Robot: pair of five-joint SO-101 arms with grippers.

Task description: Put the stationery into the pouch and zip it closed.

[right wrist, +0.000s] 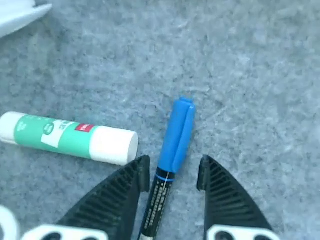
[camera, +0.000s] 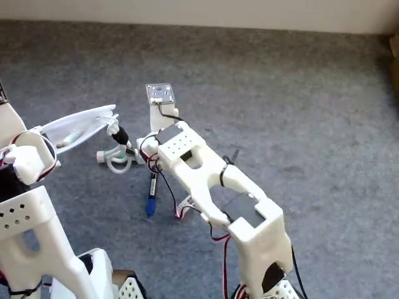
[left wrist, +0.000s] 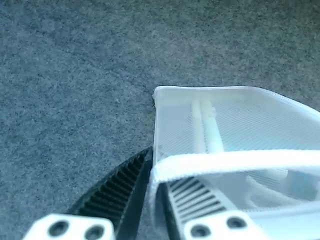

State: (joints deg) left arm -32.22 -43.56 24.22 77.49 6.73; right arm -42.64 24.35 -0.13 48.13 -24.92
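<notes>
surface: grey carpet (camera: 312,93) | top edge: pale wall (camera: 249,12) | left gripper (left wrist: 160,172) clamping mesh pouch (left wrist: 250,120) | right gripper (right wrist: 173,162) part open, straddling blue pen (right wrist: 178,130)

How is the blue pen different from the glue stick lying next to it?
The pen is slim, with a blue cap and a black barrel; the glue stick is stubby, green and white. The pen lies between the open fingers of the right gripper; the glue stick lies beside them, outside. Both lie flat on the grey carpet, not in the pouch.
</notes>
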